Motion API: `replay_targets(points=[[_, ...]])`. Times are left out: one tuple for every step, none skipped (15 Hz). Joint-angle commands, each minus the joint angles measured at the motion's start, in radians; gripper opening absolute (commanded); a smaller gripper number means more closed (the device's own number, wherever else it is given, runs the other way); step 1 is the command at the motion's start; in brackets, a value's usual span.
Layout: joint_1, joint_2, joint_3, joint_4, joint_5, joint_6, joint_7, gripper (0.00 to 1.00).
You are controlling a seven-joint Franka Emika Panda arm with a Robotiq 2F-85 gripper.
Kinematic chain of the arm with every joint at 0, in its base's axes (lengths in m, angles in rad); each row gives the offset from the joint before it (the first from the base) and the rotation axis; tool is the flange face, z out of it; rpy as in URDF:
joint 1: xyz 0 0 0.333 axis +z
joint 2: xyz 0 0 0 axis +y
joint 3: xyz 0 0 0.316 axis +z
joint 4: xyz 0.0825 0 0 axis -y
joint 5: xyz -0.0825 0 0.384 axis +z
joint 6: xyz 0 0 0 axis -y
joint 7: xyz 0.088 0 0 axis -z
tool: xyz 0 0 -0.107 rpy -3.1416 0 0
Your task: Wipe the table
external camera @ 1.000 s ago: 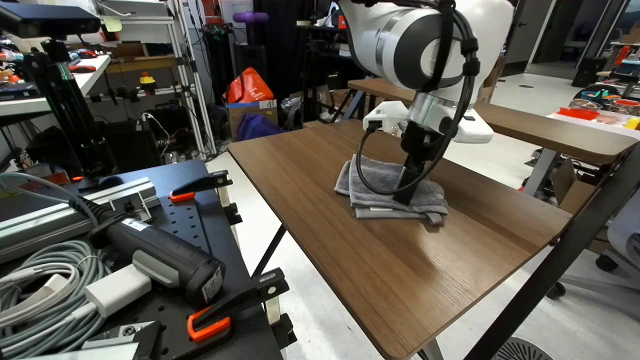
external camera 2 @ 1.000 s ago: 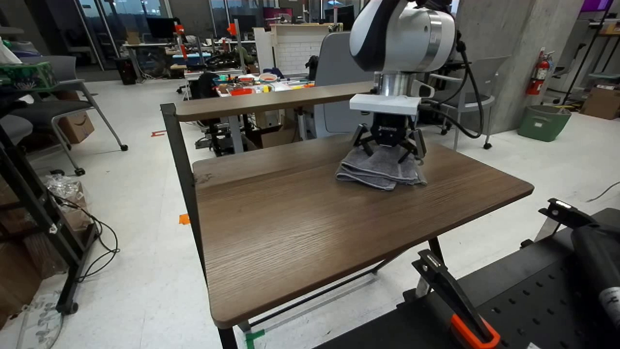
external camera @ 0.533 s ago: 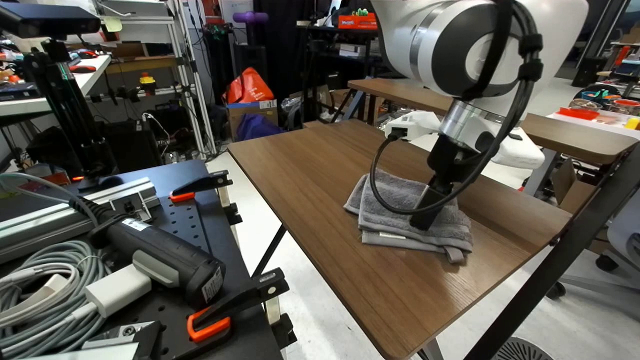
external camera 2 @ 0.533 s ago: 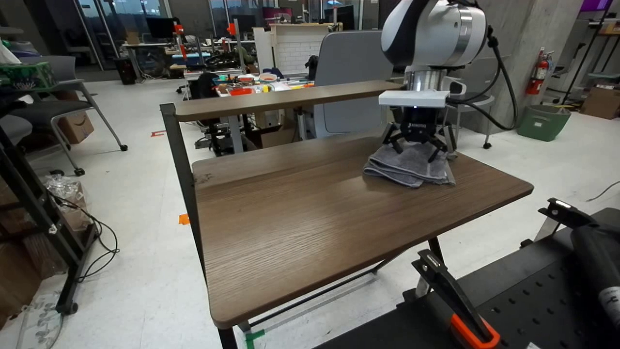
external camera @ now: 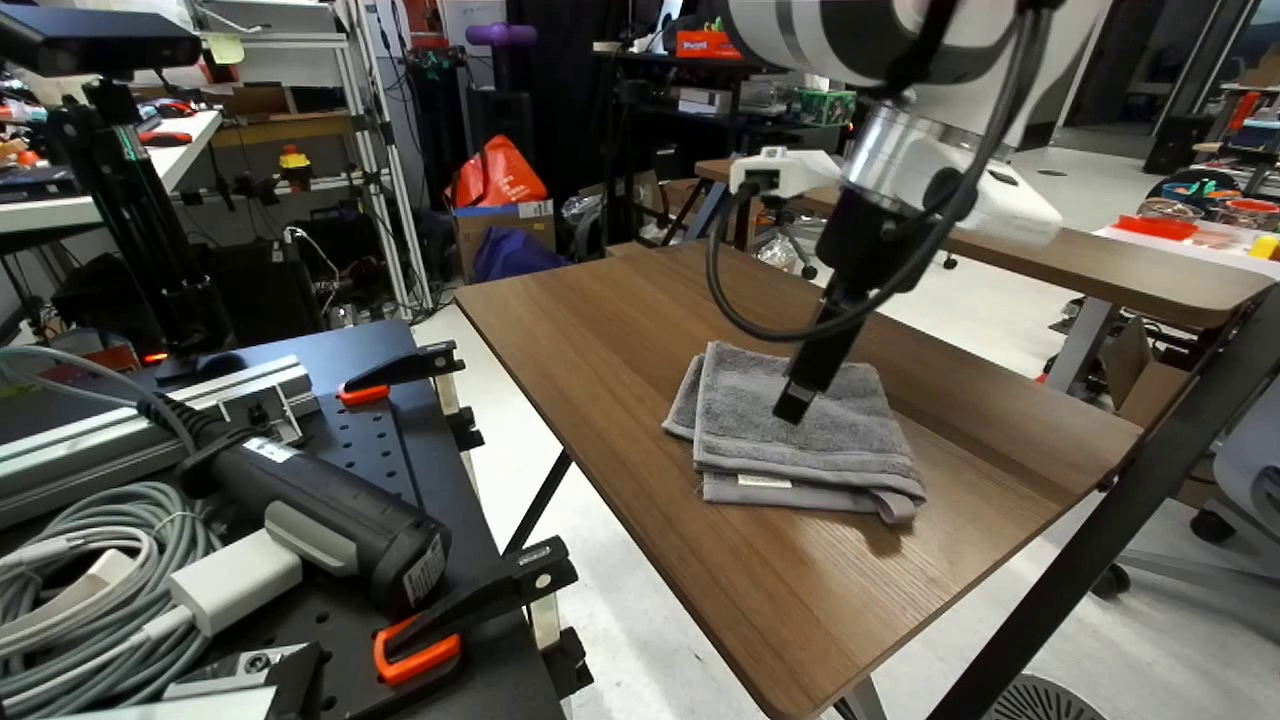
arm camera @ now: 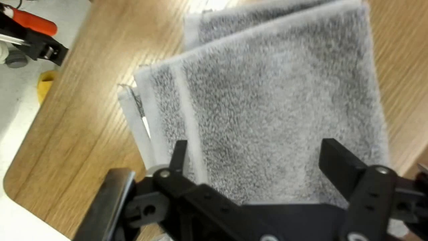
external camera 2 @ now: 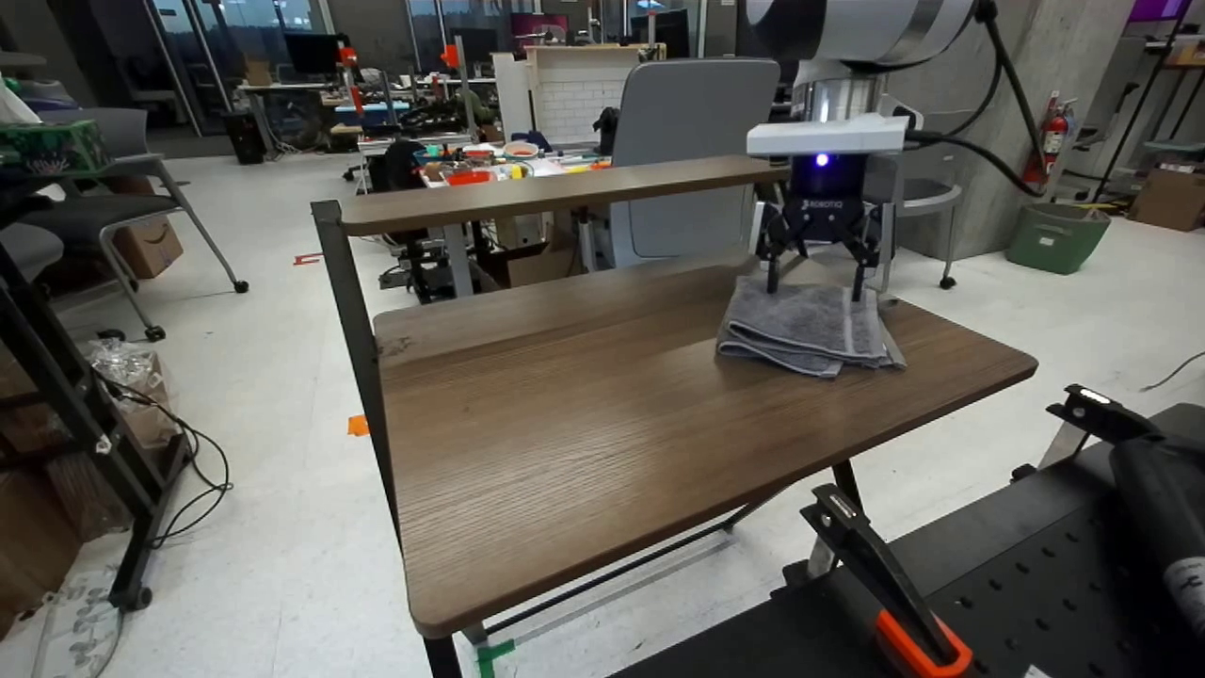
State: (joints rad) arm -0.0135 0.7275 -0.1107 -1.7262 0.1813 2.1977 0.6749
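The table [external camera: 600, 330] has a dark brown wood-grain top; it shows in both exterior views, with its top also in an exterior view [external camera 2: 565, 443] and in the wrist view [arm camera: 83, 117]. A folded grey towel [external camera: 800, 440] lies flat on it, also seen in an exterior view [external camera 2: 800, 325] and in the wrist view [arm camera: 264, 93]. My black gripper [external camera 2: 815, 290] is over the towel, pointing down with a tilt [external camera: 795, 405]. In the wrist view my gripper [arm camera: 254, 141] has its fingers wide apart with nothing between them. The fingertips appear slightly above the cloth.
A black metal post [external camera 2: 362, 348] stands at one table end. A lighter-brown long table [external camera 2: 565, 193] runs behind. A black bench [external camera: 400, 480] with clamps, coiled cables [external camera: 110, 560] and a handheld black tool [external camera: 320, 500] stands beside the table, across a floor gap.
The towel and gripper have moved together along the table, rightward in one exterior view. Since half a second ago the gripper has risen from the towel, which has shifted slightly.
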Motion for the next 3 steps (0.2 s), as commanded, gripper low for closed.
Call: replay_targets(points=[[0.017,-0.023,-0.005,-0.021,0.004,-0.003,0.0,1.0],[0.023,-0.026,-0.005,-0.021,0.003,-0.003,0.003,1.0],[0.02,-0.019,-0.007,-0.016,0.003,-0.002,0.003,1.0]])
